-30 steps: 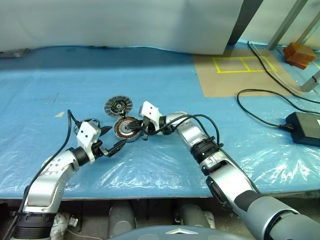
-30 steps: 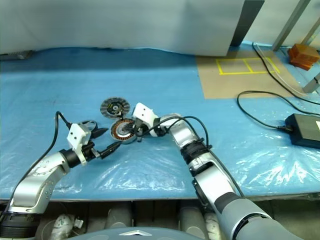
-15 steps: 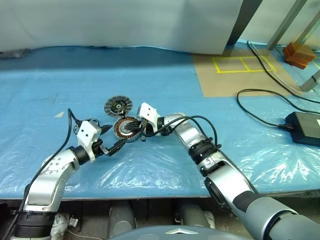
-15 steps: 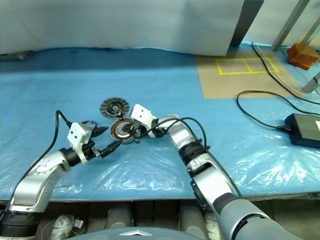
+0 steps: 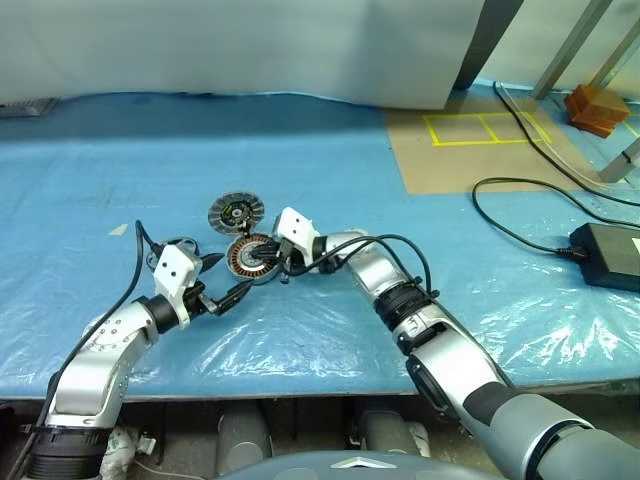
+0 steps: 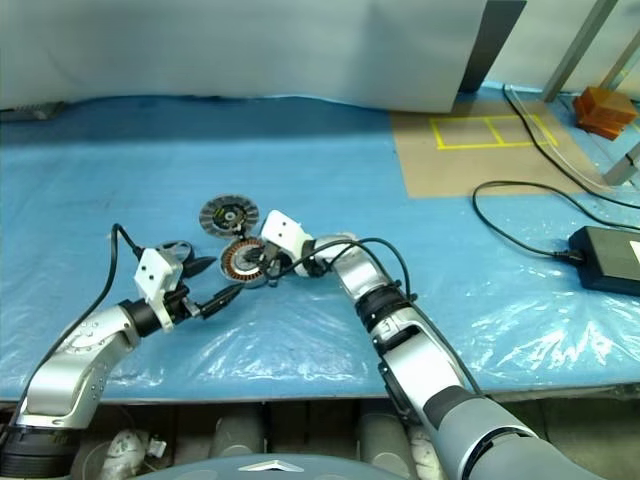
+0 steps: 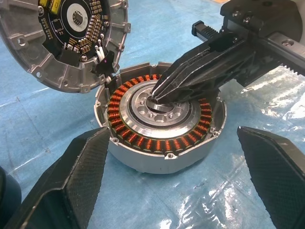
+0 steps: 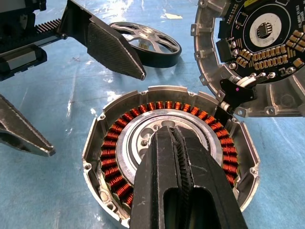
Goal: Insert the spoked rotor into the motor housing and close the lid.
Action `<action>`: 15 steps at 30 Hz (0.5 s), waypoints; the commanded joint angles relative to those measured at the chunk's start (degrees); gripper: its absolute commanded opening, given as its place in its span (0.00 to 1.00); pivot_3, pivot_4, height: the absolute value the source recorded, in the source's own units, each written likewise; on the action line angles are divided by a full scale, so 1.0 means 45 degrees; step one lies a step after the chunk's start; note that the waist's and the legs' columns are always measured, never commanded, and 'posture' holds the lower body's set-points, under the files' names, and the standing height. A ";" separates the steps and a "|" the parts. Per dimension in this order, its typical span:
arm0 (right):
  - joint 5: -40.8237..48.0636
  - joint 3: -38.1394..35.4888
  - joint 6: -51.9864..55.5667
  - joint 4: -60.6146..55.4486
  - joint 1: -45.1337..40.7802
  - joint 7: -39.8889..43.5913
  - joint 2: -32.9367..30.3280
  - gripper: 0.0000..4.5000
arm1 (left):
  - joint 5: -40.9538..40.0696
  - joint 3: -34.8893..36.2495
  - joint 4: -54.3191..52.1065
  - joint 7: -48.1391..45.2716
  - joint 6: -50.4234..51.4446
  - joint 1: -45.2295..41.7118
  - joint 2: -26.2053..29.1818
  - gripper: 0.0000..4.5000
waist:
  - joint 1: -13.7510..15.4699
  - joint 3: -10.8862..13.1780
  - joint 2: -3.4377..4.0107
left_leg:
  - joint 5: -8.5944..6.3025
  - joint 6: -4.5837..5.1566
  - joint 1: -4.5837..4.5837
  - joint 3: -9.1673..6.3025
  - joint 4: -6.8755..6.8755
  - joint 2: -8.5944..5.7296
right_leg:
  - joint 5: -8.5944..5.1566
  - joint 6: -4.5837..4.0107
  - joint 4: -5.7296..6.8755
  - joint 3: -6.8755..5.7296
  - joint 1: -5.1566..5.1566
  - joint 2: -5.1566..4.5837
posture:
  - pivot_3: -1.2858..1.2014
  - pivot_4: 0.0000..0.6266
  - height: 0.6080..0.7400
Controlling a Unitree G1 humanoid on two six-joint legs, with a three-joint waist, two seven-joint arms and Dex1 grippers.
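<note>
Left eye view, from the robot's left across to its right: the left tool (image 5: 226,280) sits low over the blue plastic-covered desk (image 5: 120,180), its two black fingers spread wide apart with nothing between them, pointing toward the motor housing (image 5: 252,259). In the right wrist view a spoked rotor (image 8: 147,44) with a dark rim lies flat on the desk just behind the left tool's upper finger (image 8: 114,47), apart from the housing. The motor housing rests upright on the desk between the two tools; its ring of copper-brown windings and pale centre face up and are uncovered. Beyond it, touching its far edge, is a round grey disc (image 5: 236,211) whose upturned face carries a dark circuit board; the left wrist view shows this disc (image 7: 71,38) tilted, its rim leaning against the housing (image 7: 162,138) wall, with a short wire and connector at the contact point. The right tool (image 5: 272,261) reaches in from the right, fingers pressed together, tips resting on the pale central hub of the housing; the left wrist view shows the closed tips (image 7: 162,93) on the inner ring. Further right on the desk lie a brown board with yellow tape (image 5: 470,150), a black cable (image 5: 520,225) and a black power brick (image 5: 608,255).
</note>
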 commanded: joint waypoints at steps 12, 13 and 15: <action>0.0715 -0.0365 0.0570 -0.0790 -0.0606 0.0411 0.0848 0.01 | -0.0086 0.0028 -0.0366 0.0075 -0.0141 -0.0209 -0.0079 1.00 | 0.0008 0.0001 0.0001 | 0.0000 0.0000 -0.0004 0.0000 -0.0002 0.0001 | 0.0001 0.0002 -0.0002 -0.0004 0.0000 0.0000 | 0.52 0.24 1.00; 0.0589 -0.0327 0.0449 -0.0583 -0.0662 0.0285 0.0886 0.01 | -0.0072 0.0019 -0.0372 0.0079 -0.0143 -0.0213 -0.0088 1.00 | 0.0007 0.0001 0.0001 | 0.0000 0.0000 -0.0005 0.0000 -0.0001 0.0001 | 0.0002 0.0002 -0.0002 -0.0004 0.0000 0.0000 | 0.52 0.24 1.00; 0.0376 -0.0309 0.0319 0.0064 -0.0829 -0.0039 0.0981 0.01 | -0.0061 0.0028 -0.0399 0.0080 -0.0141 -0.0196 -0.0100 1.00 | 0.0005 0.0001 0.0002 | 0.0000 0.0000 -0.0004 0.0000 -0.0001 0.0002 | 0.0001 0.0000 -0.0001 -0.0005 0.0000 0.0000 | 0.52 0.24 1.00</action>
